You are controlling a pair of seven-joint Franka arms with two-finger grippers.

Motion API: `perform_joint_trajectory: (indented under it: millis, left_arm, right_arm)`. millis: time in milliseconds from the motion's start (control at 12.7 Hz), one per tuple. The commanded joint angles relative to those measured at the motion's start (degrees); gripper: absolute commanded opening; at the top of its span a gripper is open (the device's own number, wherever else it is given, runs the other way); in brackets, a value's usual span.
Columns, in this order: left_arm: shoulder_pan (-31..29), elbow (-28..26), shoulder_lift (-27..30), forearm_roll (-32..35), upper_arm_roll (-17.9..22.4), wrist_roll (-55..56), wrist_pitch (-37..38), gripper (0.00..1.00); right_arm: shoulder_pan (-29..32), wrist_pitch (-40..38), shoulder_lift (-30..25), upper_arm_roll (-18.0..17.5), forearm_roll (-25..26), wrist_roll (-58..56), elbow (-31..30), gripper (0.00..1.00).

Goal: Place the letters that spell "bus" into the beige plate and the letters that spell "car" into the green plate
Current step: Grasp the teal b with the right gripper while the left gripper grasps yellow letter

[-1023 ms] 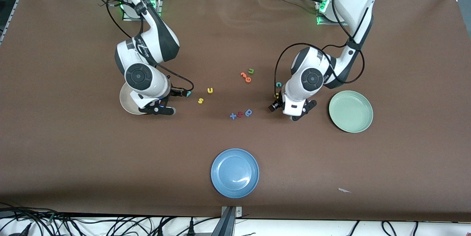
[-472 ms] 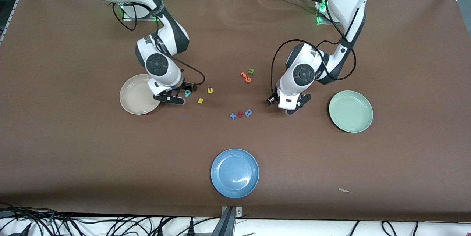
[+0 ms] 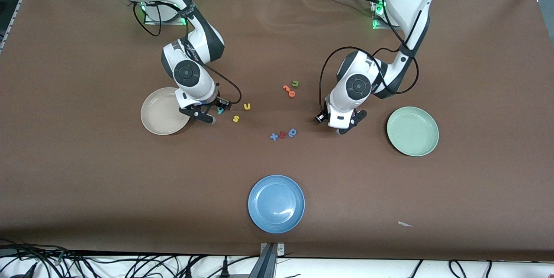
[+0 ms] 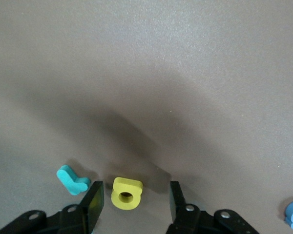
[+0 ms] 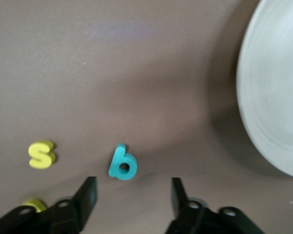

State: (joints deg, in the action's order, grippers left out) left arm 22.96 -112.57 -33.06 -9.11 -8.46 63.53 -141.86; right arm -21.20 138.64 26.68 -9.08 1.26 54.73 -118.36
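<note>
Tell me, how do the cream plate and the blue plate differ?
The beige plate is a pale cream; the blue plate is a clear mid-blue. The beige plate lies toward the right arm's end of the table, with that arm partly over its rim, while the blue plate sits alone, nearer the front camera, with no arm by it. A teal b lies close beside the beige plate; no letter lies close to the blue one. Both are round, raised-rimmed, empty and look alike in size.
</note>
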Motion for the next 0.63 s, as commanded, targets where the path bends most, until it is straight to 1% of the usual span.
perform_joint_trajectory:
  millis: [0, 79, 315, 551]
  left_arm:
    - [0.6, -0.5, -0.2, -0.5, 0.4, 0.6, -1.1, 0.56]
    - [0.6, -0.5, -0.3, -0.5, 0.5, 0.6, -1.1, 0.53]
    - [0.5, -0.5, -0.7, -0.5, 0.4, 0.6, -1.1, 0.41]
    - [0.2, -0.5, -0.7, -0.5, 0.4, 0.5, -1.1, 0.23]
  right_arm:
    - [-0.2, 2.5, 0.6, -0.1, 0.9, 5.3, -1.0, 0.64]
    - [-0.2, 2.6, 0.7, -0.1, 1.0, 5.5, -1.0, 0.64]
    - [-0.3, 2.6, 1.3, -0.1, 0.9, 5.6, -1.1, 0.58]
    - [-0.5, 2.9, 1.6, -0.1, 1.0, 7.0, -1.1, 0.50]
